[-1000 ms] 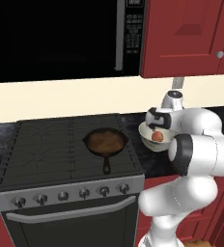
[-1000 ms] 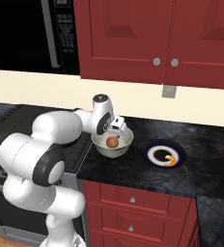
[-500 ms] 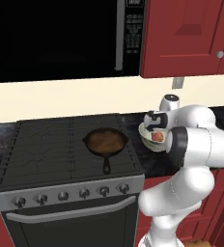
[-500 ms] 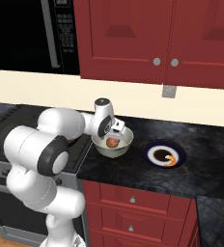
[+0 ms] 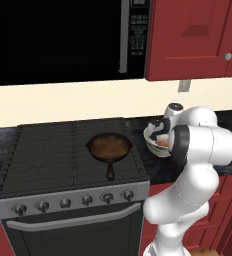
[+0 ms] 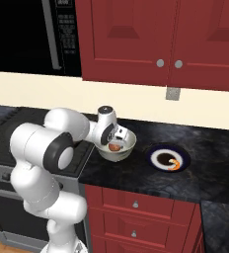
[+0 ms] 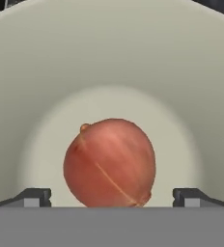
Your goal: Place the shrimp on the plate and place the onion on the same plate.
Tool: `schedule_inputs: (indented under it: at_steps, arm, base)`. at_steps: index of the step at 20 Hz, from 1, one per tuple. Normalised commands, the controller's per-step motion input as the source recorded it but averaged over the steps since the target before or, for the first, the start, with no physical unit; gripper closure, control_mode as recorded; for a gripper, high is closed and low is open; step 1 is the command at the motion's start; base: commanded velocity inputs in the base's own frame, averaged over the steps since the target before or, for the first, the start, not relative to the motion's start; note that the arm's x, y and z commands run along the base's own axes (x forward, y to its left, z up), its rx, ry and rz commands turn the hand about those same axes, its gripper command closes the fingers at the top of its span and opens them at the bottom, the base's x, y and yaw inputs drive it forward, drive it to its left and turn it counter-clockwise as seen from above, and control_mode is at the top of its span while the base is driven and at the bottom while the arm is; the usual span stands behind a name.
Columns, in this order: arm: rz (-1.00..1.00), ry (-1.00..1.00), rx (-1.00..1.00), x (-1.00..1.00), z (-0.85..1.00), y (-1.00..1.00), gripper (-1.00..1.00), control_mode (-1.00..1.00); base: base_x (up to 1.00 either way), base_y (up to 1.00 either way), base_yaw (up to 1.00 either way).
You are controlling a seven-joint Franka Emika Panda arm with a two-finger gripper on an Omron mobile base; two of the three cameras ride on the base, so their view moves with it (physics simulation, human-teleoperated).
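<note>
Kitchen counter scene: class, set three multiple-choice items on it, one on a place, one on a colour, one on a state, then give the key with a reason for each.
1. Where does the onion lie?
A. in the skillet
B. in the white bowl
C. on the plate

2. What colour is the rim of the plate that holds the shrimp?
A. dark blue
B. red
C. yellow

3. How does the gripper stand?
A. shut on the onion
B. shut on the shrimp
C. open, with a fingertip on each side of the onion

Key:
1 B, the hand view shows the onion on the bowl's pale floor.
2 A, the right base view shows a dark blue ring round the white centre.
3 C, the hand view shows the fingertips wide apart, clear of the onion.
</note>
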Motion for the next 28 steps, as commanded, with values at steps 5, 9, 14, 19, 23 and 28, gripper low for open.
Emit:
schedule_inputs:
  at_steps: [5,9,14,19,23,28]
  arm:
    - [0.00,-0.11,0.00,0.08,-0.05,0.00,-1.00,-1.00]
    - [0.00,-0.05,0.00,0.01,-0.02,0.00,-1.00,-1.00]
    - [0.00,-0.06,0.00,0.04,-0.21,-0.07,-1.00,-1.00]
    - [0.01,-0.03,0.00,0.14,-0.23,-0.14,-1.00,-1.00]
    - [0.00,0.08,0.01,-0.01,-0.17,0.03,1.00,-1.00]
    - [0.00,0.16,0.00,-0.11,-0.08,0.11,1.00,-1.00]
  base:
    - [0.00,0.00,0.00]
    - [0.00,0.00,0.00]
    - [0.00,0.00,0.00]
    - [0.00,0.00,0.00]
    - [0.00,0.00,0.00]
    - [0.00,0.00,0.00]
